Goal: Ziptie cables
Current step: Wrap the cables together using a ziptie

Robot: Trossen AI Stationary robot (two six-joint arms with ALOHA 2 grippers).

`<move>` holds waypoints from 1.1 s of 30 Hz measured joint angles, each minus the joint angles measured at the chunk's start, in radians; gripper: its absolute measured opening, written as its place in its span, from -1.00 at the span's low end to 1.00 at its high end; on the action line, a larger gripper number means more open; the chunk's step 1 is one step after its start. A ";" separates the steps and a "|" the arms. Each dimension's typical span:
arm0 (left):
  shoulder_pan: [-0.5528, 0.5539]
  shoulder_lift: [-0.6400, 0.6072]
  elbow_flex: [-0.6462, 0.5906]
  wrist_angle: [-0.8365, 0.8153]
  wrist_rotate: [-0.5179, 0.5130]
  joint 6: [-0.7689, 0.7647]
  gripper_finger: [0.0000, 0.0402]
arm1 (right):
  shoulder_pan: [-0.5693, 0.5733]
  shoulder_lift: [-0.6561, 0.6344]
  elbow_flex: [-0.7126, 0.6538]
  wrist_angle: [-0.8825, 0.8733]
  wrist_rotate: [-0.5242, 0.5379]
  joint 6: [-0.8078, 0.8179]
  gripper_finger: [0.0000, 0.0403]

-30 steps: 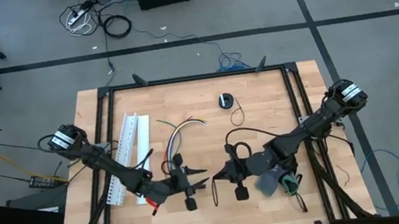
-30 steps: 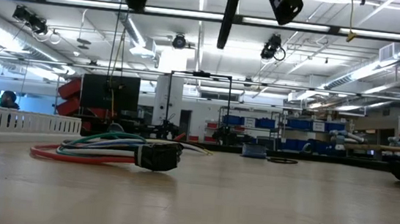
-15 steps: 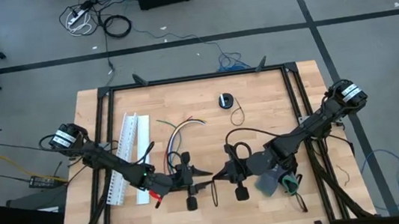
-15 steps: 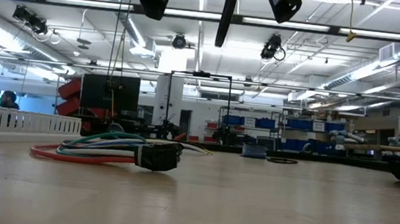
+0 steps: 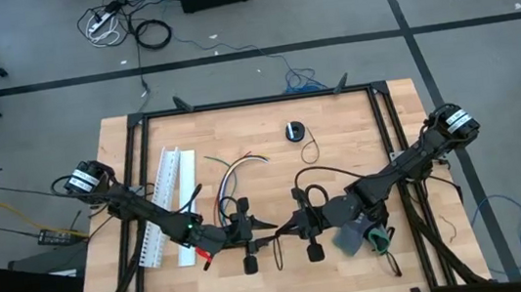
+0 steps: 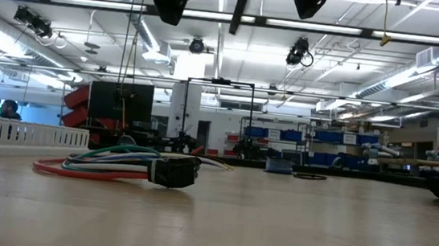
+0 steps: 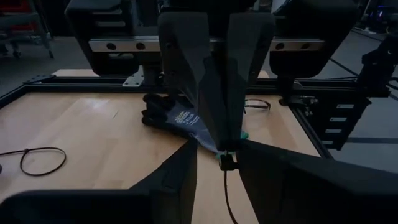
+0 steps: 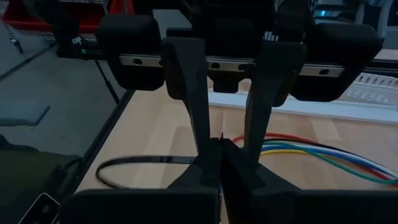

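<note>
The cables (image 5: pixel 233 177), a loose bundle of coloured wires, lie on the table left of centre and also show in the low view (image 6: pixel 110 163). Above the table's near middle my two grippers face each other, tip to tip. My right gripper (image 5: pixel 284 227) is shut on a black ziptie (image 7: pixel 227 163). My left gripper (image 5: pixel 264 226) is open. Its fingers (image 7: pixel 186 168) stand on either side of the ziptie and of the right fingertips; I cannot tell whether they touch. A second ziptie loop (image 5: pixel 311 150) lies on the table farther back. My right gripper pinches the ziptie at its head end (image 7: pixel 227 160) between its two shut fingertips. The fingers come nearly level from the table's right. The strap (image 7: pixel 226 199) hangs below them and bends into a loop (image 8: pixel 143 162), clear of the table.
A long white slotted channel (image 5: pixel 170 200) lies at the table's left. A small black round thing (image 5: pixel 295 130) sits near the far edge. A dark glove with a grey and green item (image 5: pixel 361 237) lies under my right arm. A black frame (image 5: pixel 255 101) rims the table.
My left gripper has swung a little toward my right gripper and turned at the wrist. In the low view the hanging strap now slants more and shows shorter.
</note>
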 joint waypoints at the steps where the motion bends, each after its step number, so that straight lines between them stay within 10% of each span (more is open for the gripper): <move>1: 0.001 0.000 0.000 0.000 0.000 0.000 -0.49 | 0.000 0.000 0.000 0.000 0.000 0.000 -1.00; 16: 0.000 0.000 0.000 -0.010 -0.006 0.024 -0.96 | 0.000 0.000 0.000 0.000 0.029 -0.006 -1.00; 33: 0.000 0.000 0.000 -0.004 -0.008 0.026 -0.95 | 0.000 0.000 -0.002 0.072 0.033 -0.073 -1.00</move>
